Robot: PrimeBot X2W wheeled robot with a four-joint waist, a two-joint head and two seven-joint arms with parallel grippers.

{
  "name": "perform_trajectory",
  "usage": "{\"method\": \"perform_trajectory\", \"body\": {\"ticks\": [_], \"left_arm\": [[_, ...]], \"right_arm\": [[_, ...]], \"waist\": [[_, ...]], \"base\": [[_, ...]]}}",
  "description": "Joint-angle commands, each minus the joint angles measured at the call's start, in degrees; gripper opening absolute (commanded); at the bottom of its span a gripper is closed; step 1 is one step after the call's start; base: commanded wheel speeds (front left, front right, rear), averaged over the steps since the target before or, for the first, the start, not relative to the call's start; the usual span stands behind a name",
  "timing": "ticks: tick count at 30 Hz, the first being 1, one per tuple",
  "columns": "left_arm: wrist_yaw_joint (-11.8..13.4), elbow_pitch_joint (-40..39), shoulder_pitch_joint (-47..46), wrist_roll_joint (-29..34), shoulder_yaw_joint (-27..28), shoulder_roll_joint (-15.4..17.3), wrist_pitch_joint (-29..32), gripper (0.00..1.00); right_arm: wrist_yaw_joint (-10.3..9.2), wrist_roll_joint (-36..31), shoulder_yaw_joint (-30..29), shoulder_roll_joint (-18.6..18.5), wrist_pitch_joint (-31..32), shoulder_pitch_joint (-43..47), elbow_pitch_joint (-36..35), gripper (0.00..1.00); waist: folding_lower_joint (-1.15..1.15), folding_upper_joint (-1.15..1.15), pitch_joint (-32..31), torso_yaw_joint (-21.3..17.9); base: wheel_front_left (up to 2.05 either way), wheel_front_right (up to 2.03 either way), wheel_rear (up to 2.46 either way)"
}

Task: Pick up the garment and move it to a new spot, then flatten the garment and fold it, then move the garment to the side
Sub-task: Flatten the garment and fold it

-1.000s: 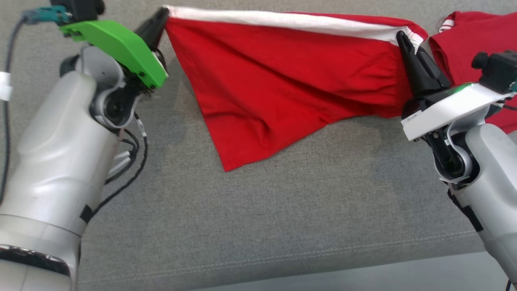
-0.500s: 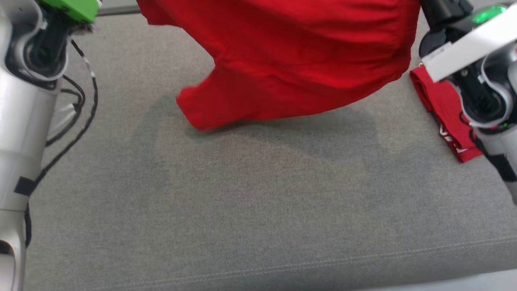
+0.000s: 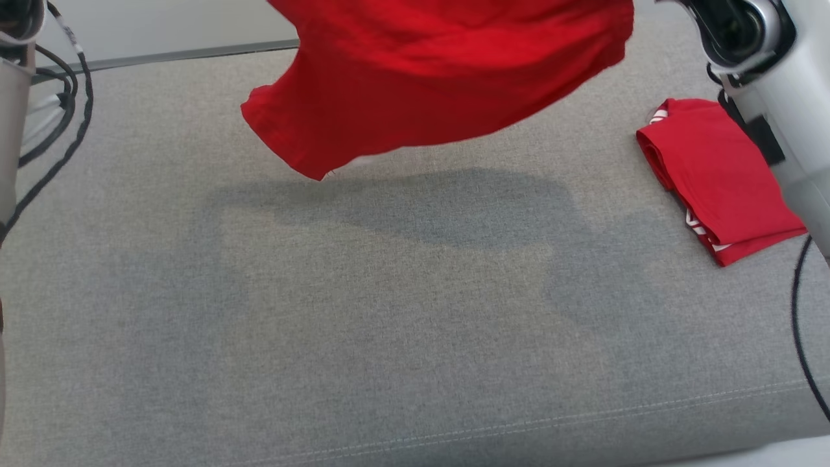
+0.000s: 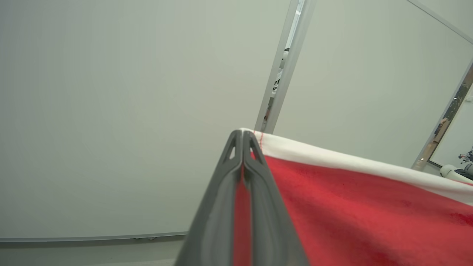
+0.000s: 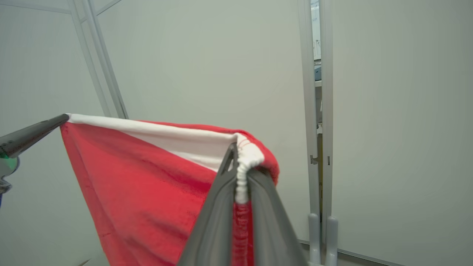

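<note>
The garment is red with a white band along its top edge. It hangs in the air over the grey cushion, its lower corner free above its own shadow. In the left wrist view my left gripper is shut on one end of the white band. In the right wrist view my right gripper is shut on the bunched white band at the other end, with the red cloth stretched between. The left gripper's dark tip shows there too, holding the far corner.
A folded red garment lies at the cushion's right side, close to my right forearm. My left forearm with black cables stands at the left edge. The grey cushion has a seam along its front edge; pale walls lie beyond.
The garment has been lifted: its lower corner dragged on the cushion and now hangs clear. The head view shifted too, and both grippers have left its top edge.
</note>
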Motion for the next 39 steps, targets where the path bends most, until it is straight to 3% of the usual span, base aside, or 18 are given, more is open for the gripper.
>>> {"method": "perform_trajectory", "body": {"ticks": [1,7,10,14,18,23,29,35,39], "left_arm": [[0.1,1.6,-1.7,0.5,0.2,-0.1,-1.3,0.00],[-0.2,8.9,-7.3,4.1,-1.0,-1.5,-7.5,0.00],[-0.4,11.0,-10.9,7.1,-1.6,-2.1,-13.6,0.00],[-0.4,12.4,-14.7,10.7,-1.9,-3.4,-18.3,0.00],[-1.6,10.8,-15.3,13.4,0.2,-4.8,-18.9,0.00],[-3.1,7.9,-7.6,15.9,5.6,-7.4,-18.7,0.00],[-4.1,4.9,3.0,16.9,10.4,-11.2,-18.7,0.00],[-4.4,0.0,14.7,17.7,14.3,-13.9,-18.7,0.00],[-4.5,-5.1,22.5,18.6,15.5,-14.1,-18.7,0.00]], "right_arm": [[-0.01,-0.9,0.6,0.8,-1.6,-2.4,2.5,0.00],[-0.07,-5.3,3.7,4.9,-9.3,-11.6,16.1,0.00],[-0.07,-9.8,4.7,6.3,-13.5,-16.9,22.4,0.00],[-0.07,-15.4,4.0,8.3,-15.3,-22.1,27.9,0.00],[-0.06,-21.4,0.1,8.5,-15.3,-23.6,26.6,0.00],[-0.05,-25.1,0.7,9.0,-15.3,-18.2,25.2,0.00],[-0.04,-18.7,4.5,7.1,-15.3,-9.5,20.9,0.00],[-0.04,-7.4,10.9,2.0,-15.2,-0.1,13.0,0.00],[-0.03,-1.3,13.8,-1.5,-15.2,6.0,6.9,0.00]], "waist": [[0.00,0.00,1.1,-0.4],[0.00,0.00,6.2,0.1],[0.00,0.00,9.5,0.9],[0.00,0.00,13.5,1.9],[0.00,0.00,18.1,2.9],[0.00,0.00,21.5,3.9],[0.00,0.00,23.4,4.9],[0.00,0.00,23.1,5.6],[0.00,0.00,21.8,5.5]], "base": [[0.00,0.00,0.00],[0.00,0.00,0.00],[0.00,0.00,0.00],[0.00,0.00,0.00],[0.00,0.00,0.00],[0.00,0.00,0.00],[0.00,0.00,0.00],[0.00,0.00,0.00],[0.00,0.00,0.00]]}}
